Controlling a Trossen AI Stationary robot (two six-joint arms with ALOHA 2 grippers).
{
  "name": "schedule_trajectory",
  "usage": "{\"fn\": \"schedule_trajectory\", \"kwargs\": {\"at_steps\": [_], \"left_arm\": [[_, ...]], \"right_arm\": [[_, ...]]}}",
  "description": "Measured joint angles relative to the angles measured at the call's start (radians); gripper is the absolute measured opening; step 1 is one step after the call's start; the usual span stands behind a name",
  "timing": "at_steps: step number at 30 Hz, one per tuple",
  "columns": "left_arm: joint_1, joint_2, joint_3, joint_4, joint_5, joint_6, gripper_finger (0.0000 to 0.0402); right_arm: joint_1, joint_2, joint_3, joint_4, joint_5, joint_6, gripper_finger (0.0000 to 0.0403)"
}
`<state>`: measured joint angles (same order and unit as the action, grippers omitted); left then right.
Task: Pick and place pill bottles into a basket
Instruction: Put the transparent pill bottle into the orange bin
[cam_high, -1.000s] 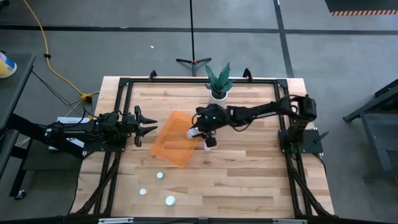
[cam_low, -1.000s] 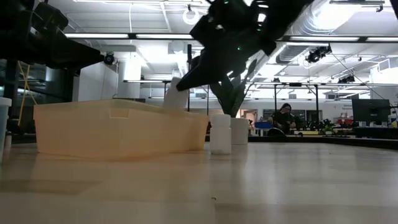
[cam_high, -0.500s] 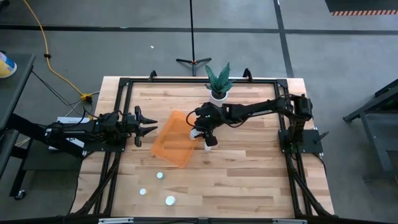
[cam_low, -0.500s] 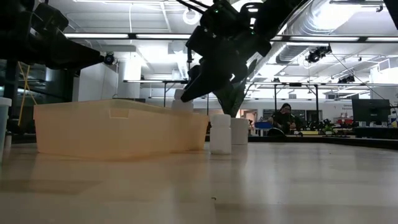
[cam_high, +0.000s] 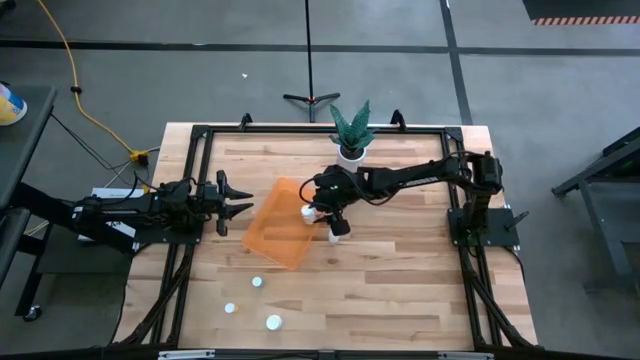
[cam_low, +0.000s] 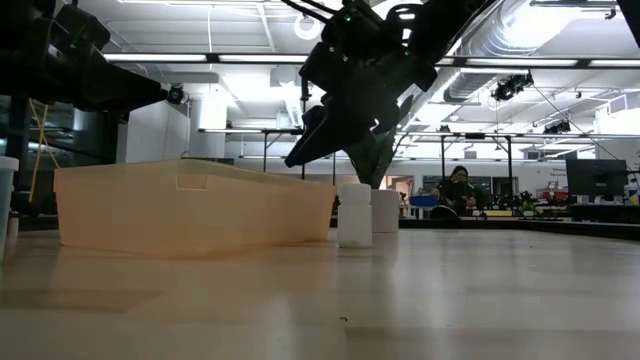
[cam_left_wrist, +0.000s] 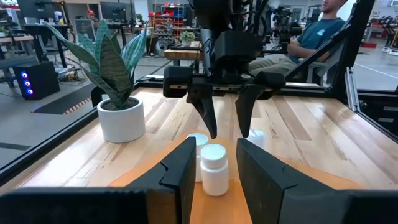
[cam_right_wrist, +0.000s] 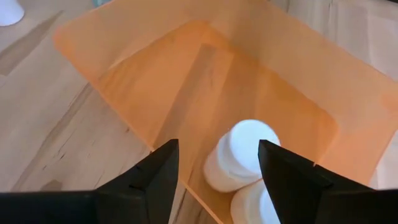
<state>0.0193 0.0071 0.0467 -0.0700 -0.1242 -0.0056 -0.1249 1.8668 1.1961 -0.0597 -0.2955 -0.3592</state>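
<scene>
Right tool (cam_high: 318, 209) spread over basket (cam_high: 280, 232), gripping nothing | its wrist view shows two pill bottles (cam_right_wrist: 239, 157) inside basket | left tool (cam_high: 238, 205) spread at worktop (cam_high: 400, 280) edge | three bottles (cam_high: 257, 282) loose | person (cam_left_wrist: 311, 37) seated beyond

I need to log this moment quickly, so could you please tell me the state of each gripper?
Left gripper: fingers open, holding nothing, beside the translucent orange plastic basket.
Right gripper: fingers open, empty, above a small white pill bottle inside it.
</scene>
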Motion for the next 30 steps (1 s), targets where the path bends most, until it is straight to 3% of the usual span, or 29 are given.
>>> {"fn": "schedule_trajectory", "kwargs": {"at_steps": [11,15,18,30], "left_arm": [[0.000,0.000,0.000,0.000,0.000,0.000,0.0150],[0.000,0.000,0.000,0.001,0.000,0.000,0.0150],[0.000,0.000,0.000,0.000,0.000,0.000,0.0150],[0.000,0.000,0.000,0.001,0.000,0.000,0.0150]], "right_arm": [[-0.014,-0.044,0.000,-0.015,-0.015,0.015,0.0203],[0.000,-0.082,-0.001,-0.033,-0.142,-0.023,0.0192],[0.014,-0.099,0.000,-0.077,-0.174,-0.039,0.0180],[0.084,-0.130,-0.001,-0.159,-0.027,0.019,0.0111]]}}
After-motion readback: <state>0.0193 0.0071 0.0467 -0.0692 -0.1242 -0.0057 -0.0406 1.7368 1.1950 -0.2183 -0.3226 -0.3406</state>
